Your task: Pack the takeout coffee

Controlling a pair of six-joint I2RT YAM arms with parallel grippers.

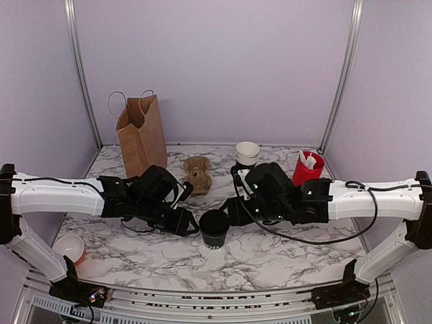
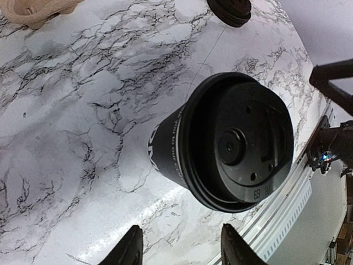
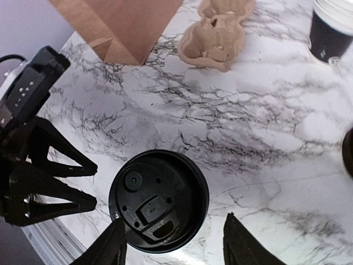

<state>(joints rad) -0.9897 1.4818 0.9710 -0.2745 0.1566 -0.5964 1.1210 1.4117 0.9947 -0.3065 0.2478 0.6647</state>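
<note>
**Position.** The takeout coffee (image 1: 214, 229) stands upright with its lid on, near the middle of the near edge of the table (image 1: 135, 260). The left gripper (image 2: 182, 248) and the right gripper (image 3: 174, 243) flank it, one on each side. Both sets of jaws stand apart, hold nothing and are clear of the cup.

**Hazards**
- A push from one finger alone is likely to tip the cup or slide it toward the near edge.
- If both grippers close on the cup together, their fingers may collide.
- A hard squeeze on the paper wall may pop the lid.
- The cup carrier (image 1: 198, 174) lies behind the cup, to the right of the paper bag (image 1: 143, 138), which stands near the far left corner. A low carry risks striking the carrier. Contact with the bag's rim may topple the bag.

**Not determinable**
- Cup contents and fill level.
- Whether the lid seats fully all round.
- The loose lid (image 2: 229, 8) is cut off in both wrist views and hidden in the top view.
- The bag's interior and how wide its mouth opens.
</note>
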